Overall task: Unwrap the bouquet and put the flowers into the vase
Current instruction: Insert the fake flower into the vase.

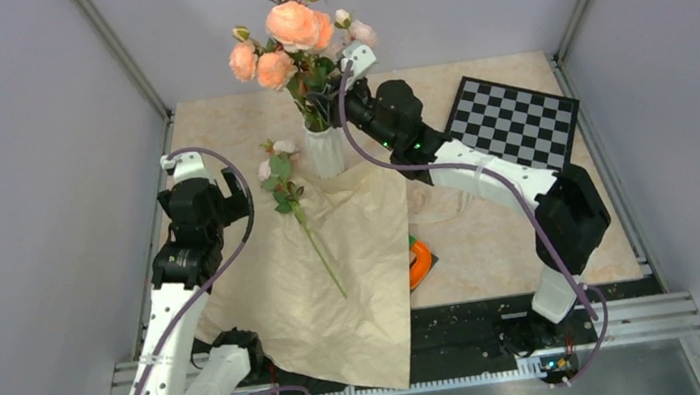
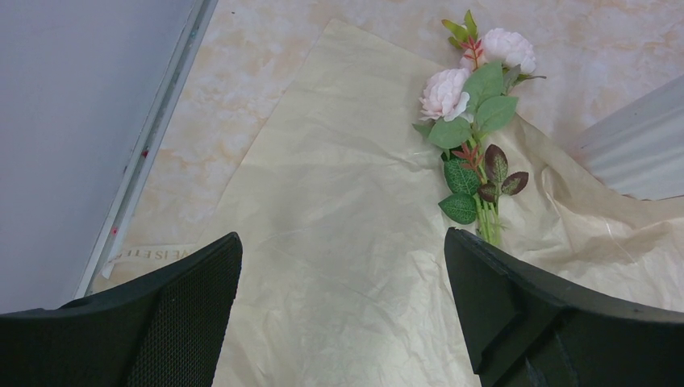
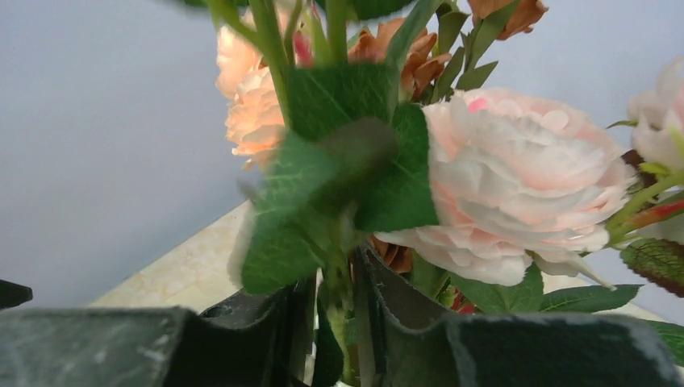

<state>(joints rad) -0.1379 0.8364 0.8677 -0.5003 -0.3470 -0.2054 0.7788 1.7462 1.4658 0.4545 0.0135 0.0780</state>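
Beige tabletop (image 1: pixel 217 133), paper (image 1: pixel 363 256) spread flat. Steadies flowers (image 1: pixel 290 28) in far vase (image 1: pixel 325 150) with right end effector (image 3: pixel 332 278), narrow round a stem, grip unclear. Readies left end effector (image 2: pixel 340 242) wide near stray stem (image 2: pixel 464 173) for pickup.

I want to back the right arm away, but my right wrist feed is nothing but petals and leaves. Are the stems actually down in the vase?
Observer: Yes. The top view shows the flowers standing upright in the vase.
Operator: Is anything left outside it?
Observer: One pale pink loose stem lies on the opened paper, left of the vase.
Operator: Where is the left end effector?
Observer: The left end effector hovers open over the paper, beside that stem's lower part.
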